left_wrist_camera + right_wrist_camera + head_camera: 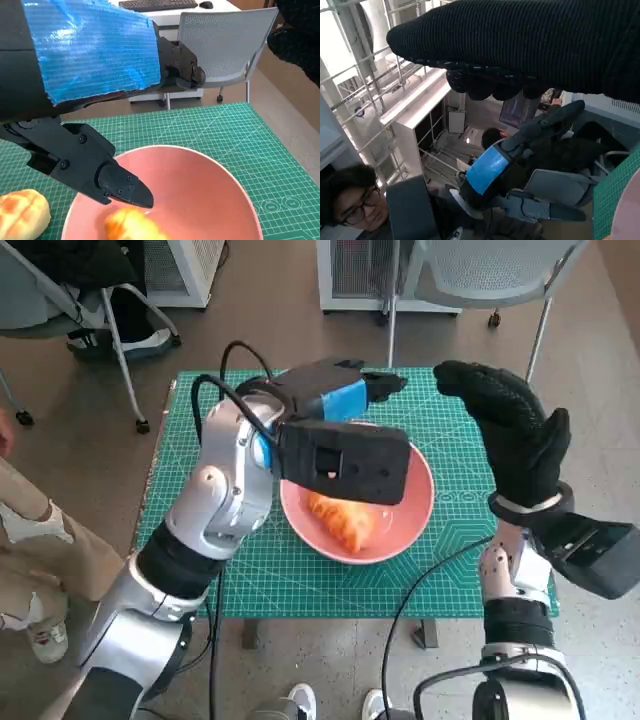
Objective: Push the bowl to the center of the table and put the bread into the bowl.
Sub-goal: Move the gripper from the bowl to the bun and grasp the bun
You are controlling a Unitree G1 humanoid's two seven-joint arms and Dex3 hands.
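A pink bowl (pixel 405 520) stands near the middle of the green mat (pixel 460 570). An orange-brown piece of bread (pixel 340 520) lies inside it. My left hand (pixel 340 400) hovers over the bowl's far side with its fingers apart, holding nothing. In the left wrist view the bowl (pixel 200 180) sits below the left hand (pixel 95 55), and the bread (pixel 132 225) lies in the bowl under one fingertip. A second bread-like piece (pixel 22 212) lies on the mat outside the bowl. My right hand (pixel 515 435) is raised above the mat's right side, fingers spread and empty.
A grey chair (pixel 500 270) stands beyond the table's far edge, and another chair's legs (pixel 125 350) are at the far left. A person's legs (pixel 30 550) are at the left. In the right wrist view a person (pixel 355 205) sits nearby.
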